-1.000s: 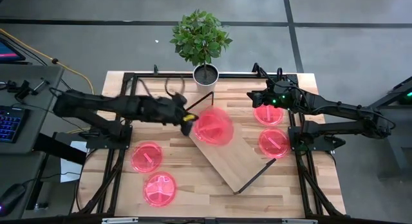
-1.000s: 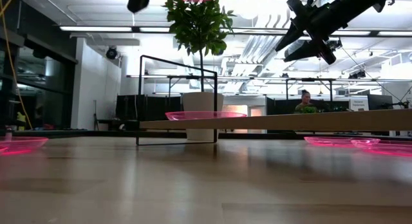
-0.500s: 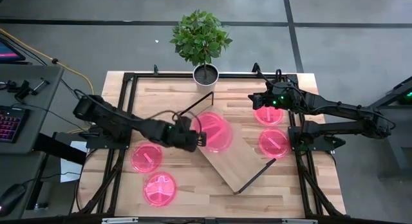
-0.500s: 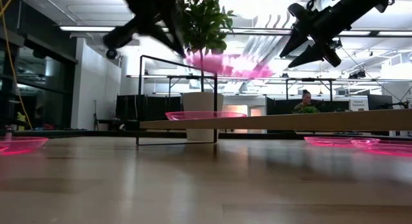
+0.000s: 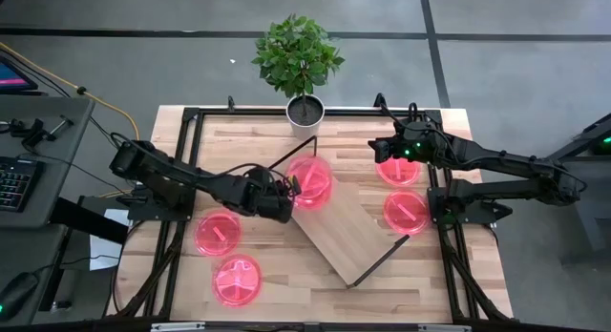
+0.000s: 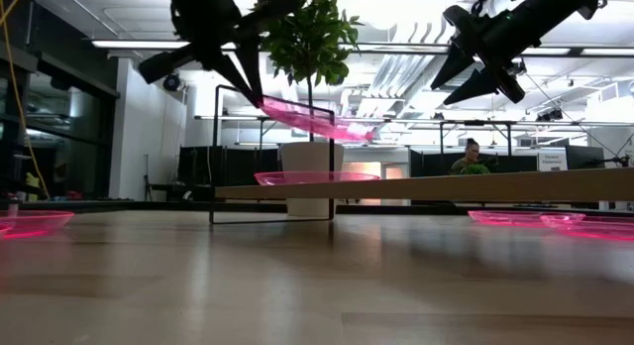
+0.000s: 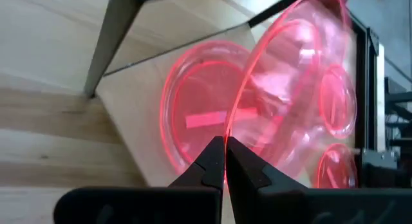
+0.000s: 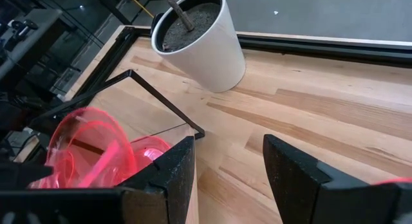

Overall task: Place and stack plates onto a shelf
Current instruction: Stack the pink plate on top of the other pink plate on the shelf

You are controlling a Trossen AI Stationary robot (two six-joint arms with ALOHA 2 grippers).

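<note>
Over the far end of the shelf (image 5: 346, 229), the left claw (image 5: 286, 200) pinches a tilted pink plate (image 6: 315, 119) by its rim, holding it in the air just above another plate (image 6: 315, 176) that lies flat on the board. Across the desk (image 5: 286, 275), the right claw (image 5: 380, 148) hangs with its fingers spread above a plate (image 5: 399, 172) by the right frame, a second plate (image 5: 407, 212) close by. Two more plates (image 5: 219, 232) lie on the left side, and the plant pot (image 5: 305, 111) stands at the far edge.
</note>
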